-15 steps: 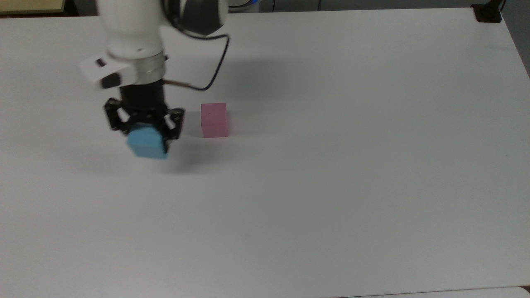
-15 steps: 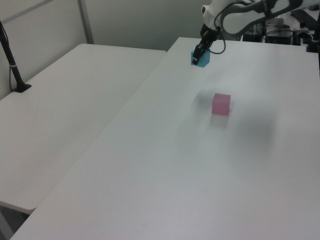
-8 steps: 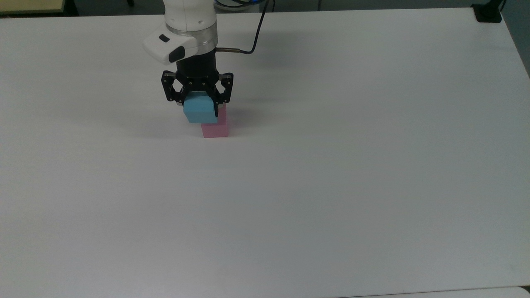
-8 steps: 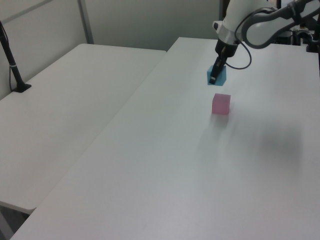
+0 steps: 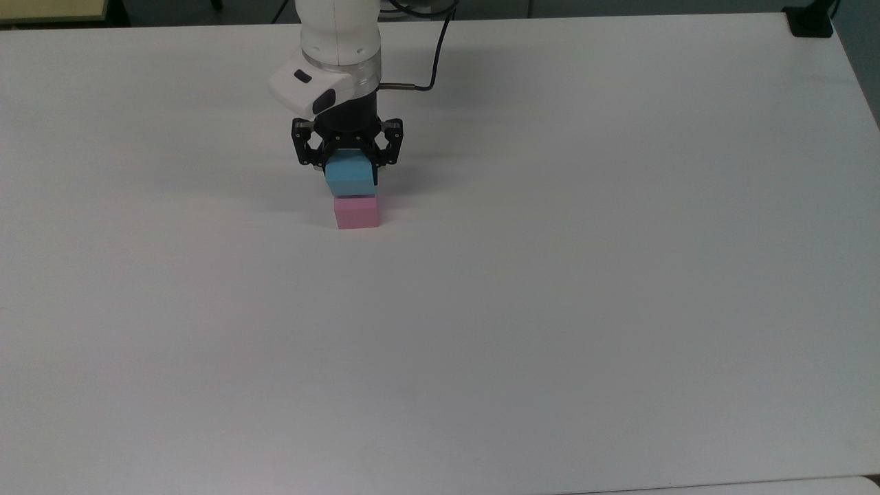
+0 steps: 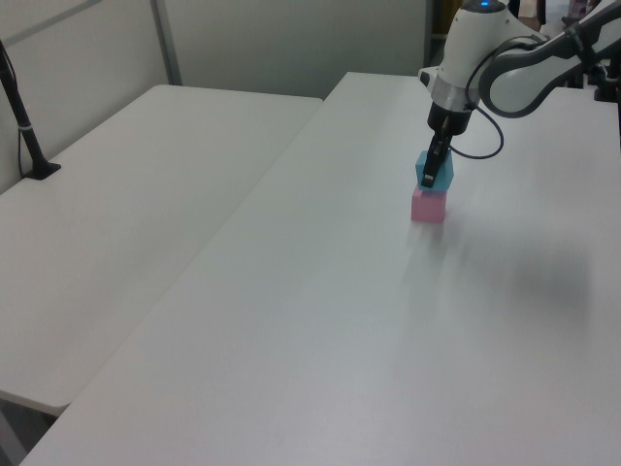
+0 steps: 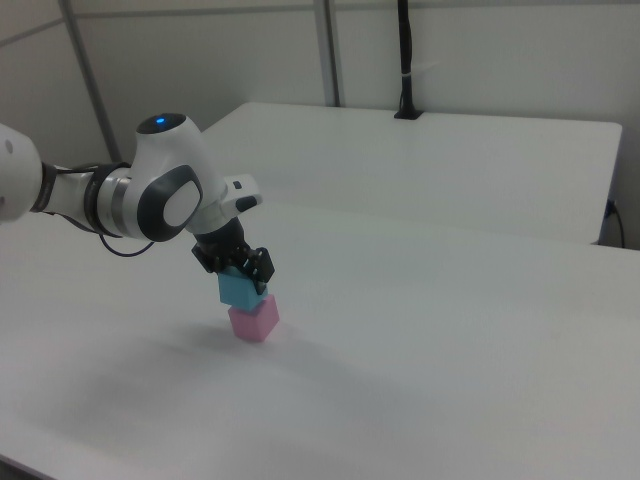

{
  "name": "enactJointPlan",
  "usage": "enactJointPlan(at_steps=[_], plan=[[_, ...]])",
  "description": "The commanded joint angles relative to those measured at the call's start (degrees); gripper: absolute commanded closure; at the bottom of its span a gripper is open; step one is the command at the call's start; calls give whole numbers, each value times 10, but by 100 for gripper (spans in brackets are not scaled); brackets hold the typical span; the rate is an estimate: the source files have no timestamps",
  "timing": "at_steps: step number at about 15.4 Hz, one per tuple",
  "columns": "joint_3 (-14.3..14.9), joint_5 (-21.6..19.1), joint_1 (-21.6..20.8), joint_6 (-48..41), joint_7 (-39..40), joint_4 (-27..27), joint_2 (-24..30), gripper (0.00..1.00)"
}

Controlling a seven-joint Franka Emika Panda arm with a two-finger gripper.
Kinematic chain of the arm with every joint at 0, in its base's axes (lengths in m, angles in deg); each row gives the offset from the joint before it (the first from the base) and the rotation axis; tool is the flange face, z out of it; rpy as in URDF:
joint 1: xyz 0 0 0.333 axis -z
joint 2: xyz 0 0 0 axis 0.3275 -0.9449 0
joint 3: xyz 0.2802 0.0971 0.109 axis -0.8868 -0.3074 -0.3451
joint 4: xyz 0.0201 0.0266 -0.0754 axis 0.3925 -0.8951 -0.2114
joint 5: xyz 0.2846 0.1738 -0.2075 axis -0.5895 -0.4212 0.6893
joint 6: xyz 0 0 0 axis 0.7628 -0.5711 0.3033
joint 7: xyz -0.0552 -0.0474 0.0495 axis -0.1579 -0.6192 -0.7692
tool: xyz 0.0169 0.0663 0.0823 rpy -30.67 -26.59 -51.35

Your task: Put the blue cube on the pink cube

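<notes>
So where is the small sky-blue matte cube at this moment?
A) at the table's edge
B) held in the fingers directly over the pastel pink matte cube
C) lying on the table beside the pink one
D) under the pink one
B: the small sky-blue matte cube sits between the gripper fingers, right above the pastel pink matte cube in all three views.

Arm (image 7: 150, 200) reaching out low over the table, wrist pitched down and slightly tilted. Gripper (image 5: 349, 172) points downward, fingers (image 5: 375, 163) clamped on the blue cube (image 5: 350, 180) from both sides.

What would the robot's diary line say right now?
gripper: shut on blue cube | blue cube: above pink cube | release: pending
</notes>
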Motion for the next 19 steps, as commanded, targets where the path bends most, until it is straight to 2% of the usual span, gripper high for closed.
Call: enactJointPlan(at_steps=[1,2,3,4,6,9,11,15,19], plan=[[3,10,-6,9,-7,-15,13,35],[4,10,-6,9,-7,-15,13,29],[4,10,-6,9,-9,-15,12,16],[4,10,-6,9,-12,-15,12,8],[4,11,-6,11,-26,-15,12,0],[6,11,-6,7,-27,-11,17,0],[9,11,-6,-23,-33,-4,44,0],[7,8,-20,-265,-56,119,77,0],[2,1,-26,-446,-54,217,87,0]])
